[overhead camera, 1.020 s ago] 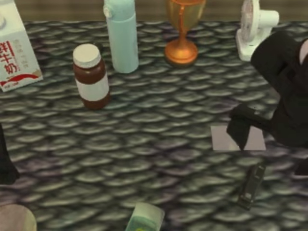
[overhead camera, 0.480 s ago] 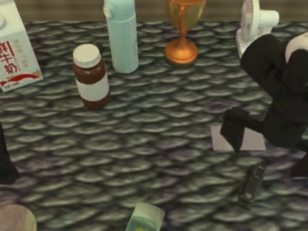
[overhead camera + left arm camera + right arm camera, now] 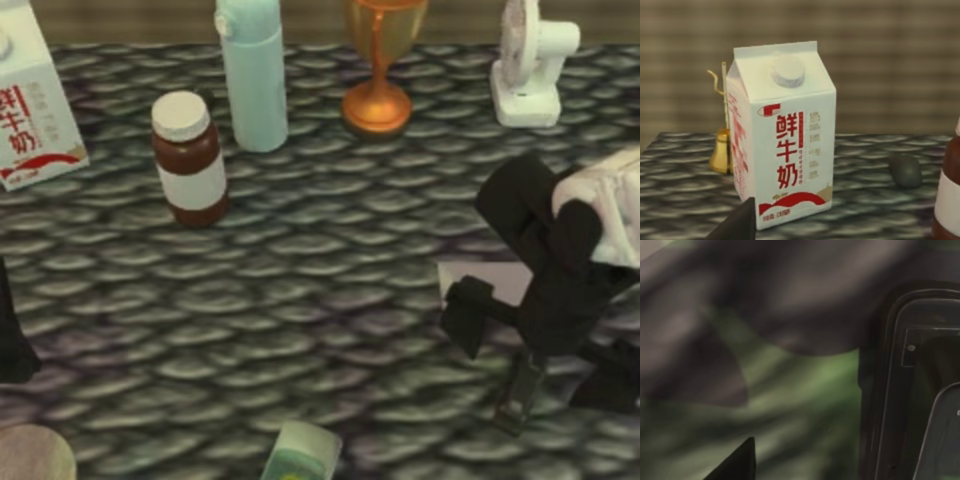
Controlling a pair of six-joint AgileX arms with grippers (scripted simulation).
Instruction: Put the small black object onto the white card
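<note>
The small black object [image 3: 517, 394], a narrow bar with grey details, lies near the table's front right. My right gripper [image 3: 535, 348] hangs open just above it, with one finger to its left and the other to its right, neither touching it. In the right wrist view the small black object [image 3: 912, 390] fills the side of the picture, close to one dark fingertip [image 3: 740, 465]. The white card [image 3: 488, 280] lies flat just behind the bar, half hidden by the right arm. My left gripper [image 3: 12, 345] stays parked at the left edge.
A milk carton [image 3: 30, 100] stands at the back left, then a brown bottle [image 3: 188, 158], a pale blue flask [image 3: 252, 75], an orange goblet [image 3: 378, 95] and a white fan [image 3: 530, 60]. A green-capped item [image 3: 300, 452] lies at the front edge.
My right arm has swung forward, off the card and down over the black bar. The fan and more of the card now show. The bar has not moved.
</note>
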